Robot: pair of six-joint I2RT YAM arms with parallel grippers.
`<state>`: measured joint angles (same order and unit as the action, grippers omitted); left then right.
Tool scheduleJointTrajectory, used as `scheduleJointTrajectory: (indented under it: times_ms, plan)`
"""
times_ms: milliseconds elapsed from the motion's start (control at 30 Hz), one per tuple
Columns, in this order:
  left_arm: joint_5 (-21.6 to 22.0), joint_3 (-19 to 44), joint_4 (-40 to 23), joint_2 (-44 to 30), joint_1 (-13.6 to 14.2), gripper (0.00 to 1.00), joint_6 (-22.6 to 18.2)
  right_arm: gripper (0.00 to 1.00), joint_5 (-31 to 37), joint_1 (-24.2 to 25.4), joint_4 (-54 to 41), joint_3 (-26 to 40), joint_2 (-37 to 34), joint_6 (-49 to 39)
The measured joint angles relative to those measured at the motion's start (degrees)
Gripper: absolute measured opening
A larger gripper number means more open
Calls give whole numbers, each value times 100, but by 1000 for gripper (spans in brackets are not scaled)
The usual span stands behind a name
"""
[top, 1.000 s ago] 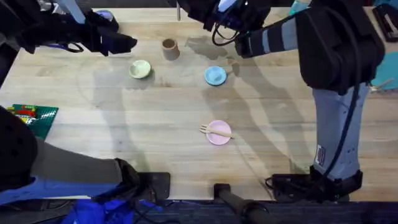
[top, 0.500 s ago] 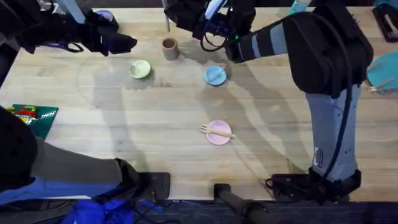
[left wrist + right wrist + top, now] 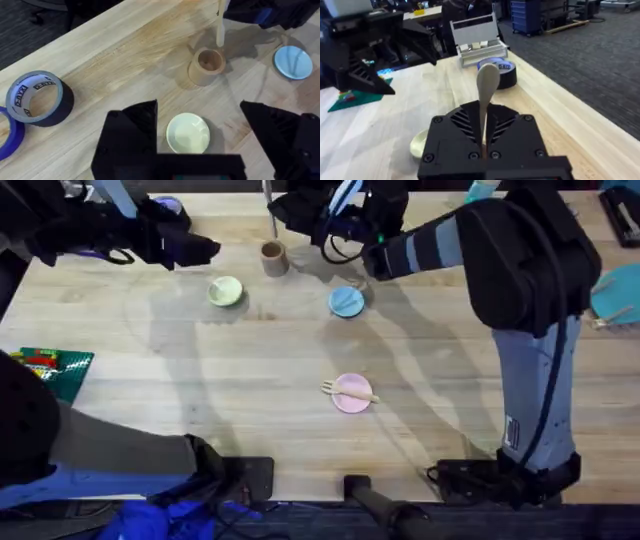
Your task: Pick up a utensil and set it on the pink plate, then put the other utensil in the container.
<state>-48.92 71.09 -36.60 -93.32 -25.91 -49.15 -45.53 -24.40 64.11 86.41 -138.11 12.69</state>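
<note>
We take the tan cup (image 3: 273, 257) as our landmark on the bench (image 3: 200, 400). Our right gripper (image 3: 483, 140) hangs beside and above the cup, on the side toward the light-blue plate (image 3: 346, 301), and its fingers are closed tight on the handle of the wooden spoon (image 3: 486, 95). In the right wrist view the spoon stands straight up out of the closed fingers, rounded end uppermost. In the left wrist view the spoon's pale shaft (image 3: 220, 22) hangs just above the far rim of the cup (image 3: 206, 65), not yet inside it; the cup's mouth looks empty.

Our left gripper (image 3: 200, 135) hovers on the other side of the cup, over the pale-yellow plate (image 3: 187, 132), with its fingers spread wide and nothing between them. That yellow plate (image 3: 225, 291) lies near the cup, toward the robot's bases and to the left.

Well away from the cup, toward the bases, sits the pink plate (image 3: 352, 398) with the wooden fork (image 3: 345, 390) lying across it, tines over the plate's left edge.

Rolls of tape (image 3: 37, 97) lie left of the cup, and a green brick toy (image 3: 55, 368) rests at the bench's left edge.
</note>
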Motion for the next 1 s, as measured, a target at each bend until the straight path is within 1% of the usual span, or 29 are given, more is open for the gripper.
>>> scheduleJointTrajectory:
  times_ms: [267, 567, 867, 1000]
  plan:
    - [-1, 0, -2, 0, 0, 993, 0, 36, -101, -2, -546, 0, 1, -338]
    - [-1, 0, -2, 0, 0, 994, 0, 36, -121, -35, -607, 0, 1, -593]
    - [0, 0, -1, 0, 0, 994, 0, 36, -121, -254, -635, 0, 1, -773]
    - [-1, 0, 0, 0, 0, 993, 0, 36, -121, -269, -642, 0, 1, -814]
